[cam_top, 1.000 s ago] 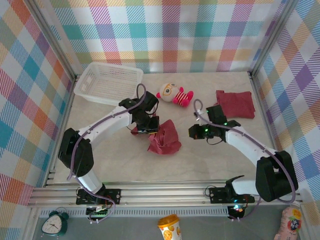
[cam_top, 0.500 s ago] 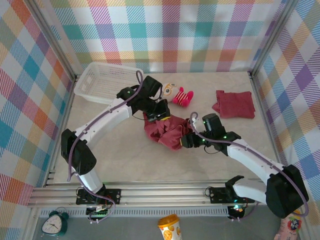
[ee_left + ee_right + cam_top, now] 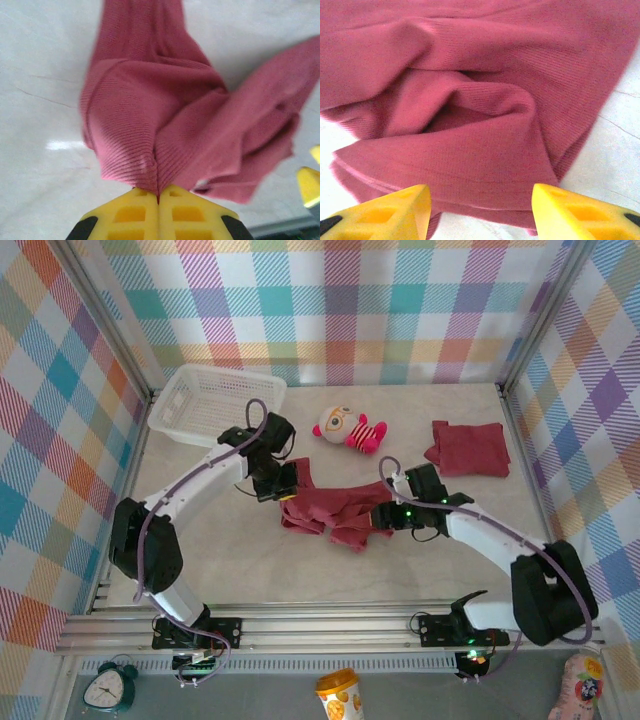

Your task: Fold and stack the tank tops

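A crumpled maroon tank top [image 3: 335,510] lies stretched across the middle of the table. My left gripper [image 3: 286,492] is shut on its left end; in the left wrist view the yellow fingertips [image 3: 135,200] pinch a fold of the ribbed cloth [image 3: 165,115]. My right gripper [image 3: 388,516] is at the cloth's right end, open. In the right wrist view its gripper [image 3: 480,207] has its fingers apart just short of the tank top's [image 3: 480,100] hem. A second tank top [image 3: 468,448] lies folded at the back right.
A striped plush doll [image 3: 350,428] lies behind the cloth at centre back. A white mesh basket [image 3: 215,405] stands at the back left. Checked walls close in the table on three sides.
The left arm has drawn the tank top leftward, spreading it out from a hanging bunch. The right gripper has opened and moved down to the cloth's right end.
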Robot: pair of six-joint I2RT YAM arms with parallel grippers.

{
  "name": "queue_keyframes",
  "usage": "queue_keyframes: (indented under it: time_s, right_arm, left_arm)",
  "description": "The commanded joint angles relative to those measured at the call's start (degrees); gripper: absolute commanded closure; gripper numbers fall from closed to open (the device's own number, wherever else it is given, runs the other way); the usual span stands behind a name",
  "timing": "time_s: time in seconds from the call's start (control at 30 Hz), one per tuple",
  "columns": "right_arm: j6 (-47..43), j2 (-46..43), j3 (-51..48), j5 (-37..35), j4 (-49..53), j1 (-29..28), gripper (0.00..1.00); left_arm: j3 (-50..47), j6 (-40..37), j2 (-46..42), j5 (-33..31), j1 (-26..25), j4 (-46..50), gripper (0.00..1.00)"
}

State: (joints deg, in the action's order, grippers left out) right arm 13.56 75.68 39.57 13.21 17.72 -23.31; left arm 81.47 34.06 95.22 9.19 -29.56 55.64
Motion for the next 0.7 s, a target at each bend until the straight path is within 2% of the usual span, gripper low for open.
queue_keyframes:
  time_s: [0.0, 0.17, 0.27, 0.33, 0.4, 0.47, 0.6, 0.67]
  right_arm:
    - [2.7, 1.6, 4.4, -4.9, 2.0, 1.0, 0.44]
    - [2.3, 7.5, 6.9, -4.0, 3.8, 2.3, 0.48]
    - [2.3, 9.8, 7.2, -1.9, 3.9, 2.3, 0.51]
    - [2.1, 11.7, 7.8, 0.0, 4.3, 2.2, 0.51]
    - [1.5, 12.8, 8.4, 0.5, 3.7, 2.1, 0.51]
    - [1.4, 13.1, 9.4, 0.0, 2.5, 1.9, 0.51]
    - [0.5, 15.8, 13.2, -0.6, 3.2, 0.1, 0.51]
    - [0.3, 17.2, 14.0, -1.2, 2.8, -0.9, 0.51]
  left_arm:
    - [0.9, -6.3, 0.8, -8.1, 2.4, 2.6, 1.00]
    - [4.1, -9.6, 3.3, -11.6, 5.0, 3.3, 0.99]
    - [6.0, -10.3, 5.6, -13.6, 6.3, 3.5, 0.95]
    - [7.7, -10.4, 7.1, -14.0, 6.5, 3.8, 0.85]
    - [9.2, -9.9, 8.1, -11.5, 6.4, 4.0, 0.80]
    - [9.1, -9.0, 7.6, -9.3, 5.9, 3.7, 0.70]
    - [5.4, -6.0, 3.0, -6.1, 4.6, 4.3, 0.52]
    - [1.6, -3.4, -0.7, -3.6, 3.8, 3.2, 0.46]
